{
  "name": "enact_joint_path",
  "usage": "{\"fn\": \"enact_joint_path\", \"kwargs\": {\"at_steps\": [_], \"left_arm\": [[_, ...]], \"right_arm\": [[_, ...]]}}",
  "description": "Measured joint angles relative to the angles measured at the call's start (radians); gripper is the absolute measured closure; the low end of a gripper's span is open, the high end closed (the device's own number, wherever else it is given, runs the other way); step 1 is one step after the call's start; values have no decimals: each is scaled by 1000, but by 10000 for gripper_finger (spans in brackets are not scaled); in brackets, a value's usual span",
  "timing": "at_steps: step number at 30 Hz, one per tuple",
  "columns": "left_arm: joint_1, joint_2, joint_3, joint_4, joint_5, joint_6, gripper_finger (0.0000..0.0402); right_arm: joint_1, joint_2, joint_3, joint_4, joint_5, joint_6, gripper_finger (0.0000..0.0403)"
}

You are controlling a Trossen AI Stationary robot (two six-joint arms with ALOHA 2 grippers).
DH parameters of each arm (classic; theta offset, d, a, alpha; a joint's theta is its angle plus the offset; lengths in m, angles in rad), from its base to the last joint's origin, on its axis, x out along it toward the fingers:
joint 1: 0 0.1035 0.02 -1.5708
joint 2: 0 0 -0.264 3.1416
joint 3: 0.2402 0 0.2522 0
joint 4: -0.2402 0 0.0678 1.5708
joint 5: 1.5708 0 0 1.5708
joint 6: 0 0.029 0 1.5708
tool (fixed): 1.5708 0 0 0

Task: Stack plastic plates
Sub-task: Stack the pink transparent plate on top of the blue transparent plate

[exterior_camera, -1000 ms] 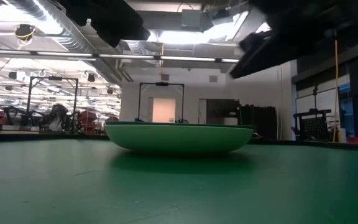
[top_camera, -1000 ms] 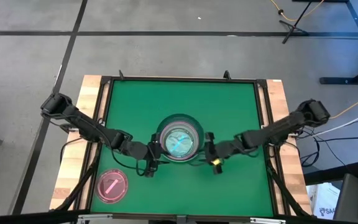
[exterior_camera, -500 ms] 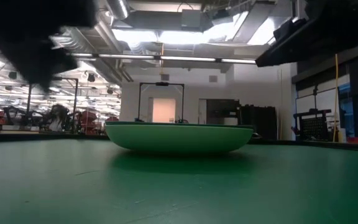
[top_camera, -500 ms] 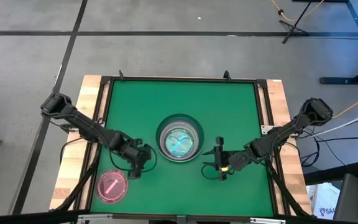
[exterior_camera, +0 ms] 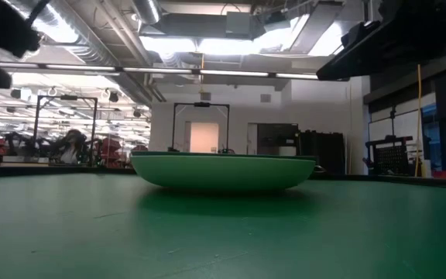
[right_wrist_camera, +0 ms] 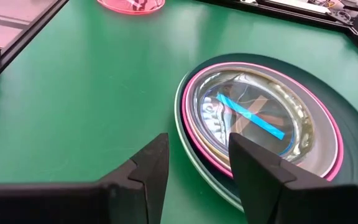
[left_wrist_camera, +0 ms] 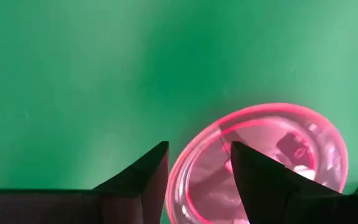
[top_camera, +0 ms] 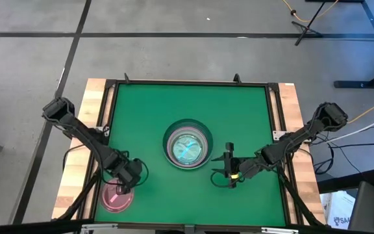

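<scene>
With stack [top_camera: 187, 144] nearly built mid-table, only small pink plate [top_camera: 117, 195] left; left gripper [top_camera: 126, 184] spread over its rim, right gripper [top_camera: 228, 168] spread, idle beside stack.

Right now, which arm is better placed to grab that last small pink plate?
Left. The left gripper hangs open right over the small pink plate, its rim between the fingers in the wrist view. The right gripper waits beside the stack.

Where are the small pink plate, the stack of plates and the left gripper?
small pink plate [left_wrist_camera: 272, 162]: left wrist view, its inner face.
stack of plates [top_camera: 187, 144]: high view, its centre.
left gripper [left_wrist_camera: 197, 171]: left wrist view, gap between its fingertips.
</scene>
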Motion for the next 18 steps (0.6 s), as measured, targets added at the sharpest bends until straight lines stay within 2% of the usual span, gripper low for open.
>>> {"fn": "enact_joint_path", "kwargs": {"at_steps": [4, 9, 18], "left_arm": [[-30, 0, -61, 8, 34, -73, 235], [-54, 0, -142, 96, 112, -124, 235], [-58, 0, -206, 205, 113, -124, 235]], "right_arm": [[0, 0, 0, -4, 0, 1, 243], [0, 0, 0, -7, 0, 1, 243], [0, 0, 0, -6, 5, 2, 243]]}}
